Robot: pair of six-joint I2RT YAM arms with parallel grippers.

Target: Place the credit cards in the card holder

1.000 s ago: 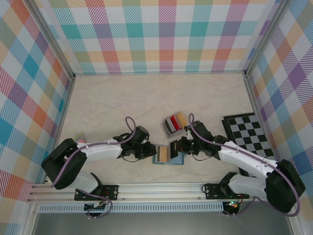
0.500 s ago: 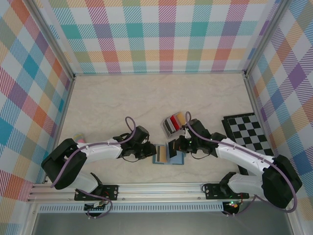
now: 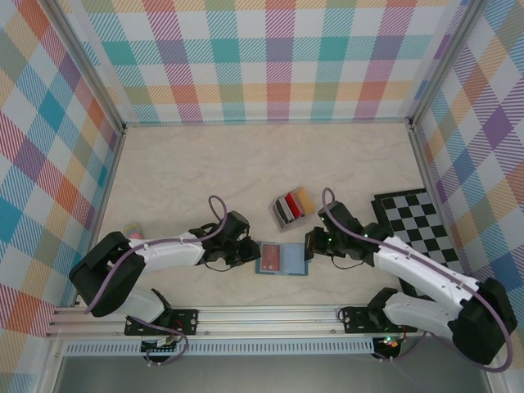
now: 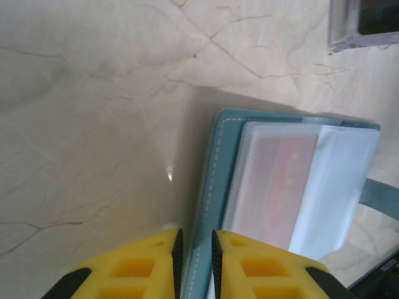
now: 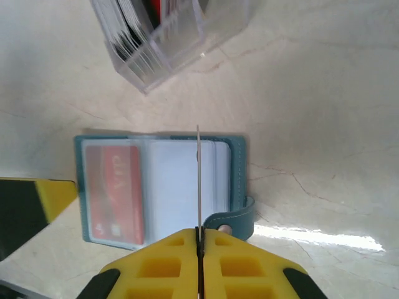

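Seeing card holder (image 5: 239, 168) open flat on marble-look table (image 3: 205, 164), near edge, centre: teal stitched rim, snap tab at its right side, glossy clear sleeves inside. Reading left gripper (image 4: 195, 240) as clamped on holder's left rim. Reading right gripper (image 5: 201, 232) as clenched on a thin card (image 5: 198, 174), edge-on across the holder's pale sleeves; can't tell its colour or whether it touches them. Can make out a red card (image 5: 113, 190) behind the left sleeve, print blurred. Farther back: spotting clear hard-plastic rack (image 5: 181, 47) with spare cards (image 5: 134, 25) stood on edge, cut off at top of right wrist view. Right of that, noting black-and-white chequered board (image 3: 417, 225), near part hidden under right arm.
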